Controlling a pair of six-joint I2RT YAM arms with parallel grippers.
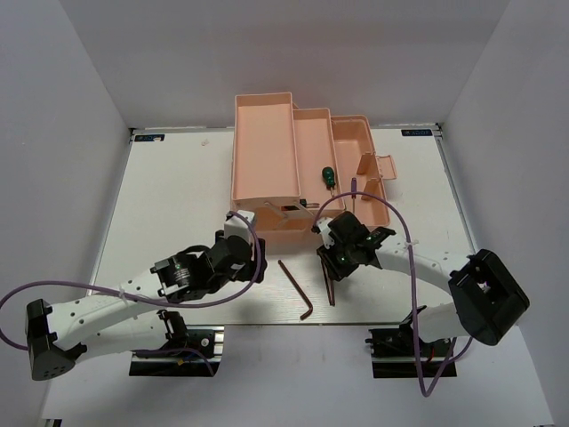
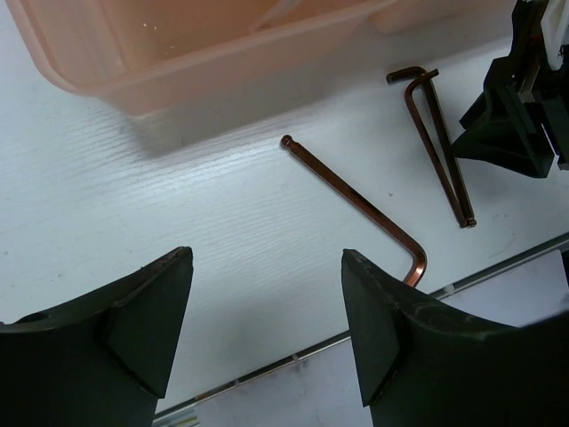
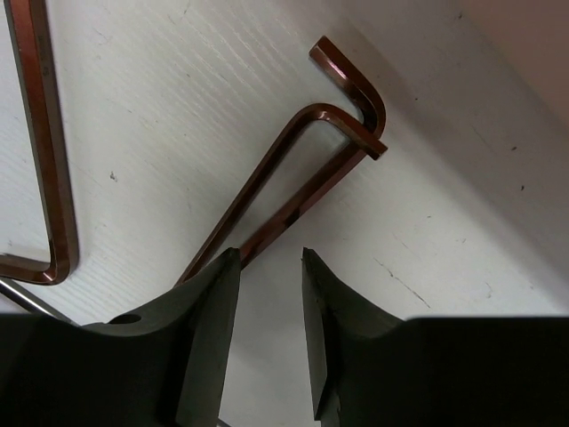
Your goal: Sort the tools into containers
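Observation:
The salmon-pink toolbox (image 1: 267,160) stands open at the back middle, and a green-handled screwdriver (image 1: 329,175) lies in one of its right trays. Three coppery-dark L-shaped hex keys lie on the table in front of it. One hex key (image 1: 295,286) lies alone and also shows in the left wrist view (image 2: 356,200). Two crossed hex keys (image 3: 302,169) lie just right of it (image 1: 330,283). My right gripper (image 3: 269,258) is low over them, its jaws narrowly apart with nothing between; their long ends run under its left finger (image 3: 209,302). My left gripper (image 2: 267,258) is wide open and empty, by the toolbox front (image 2: 178,62).
The table's near edge with its metal strip (image 2: 373,325) runs just in front of the lone hex key. The right gripper (image 2: 520,107) shows at the right of the left wrist view. Purple cables loop over both arms. White walls enclose the table.

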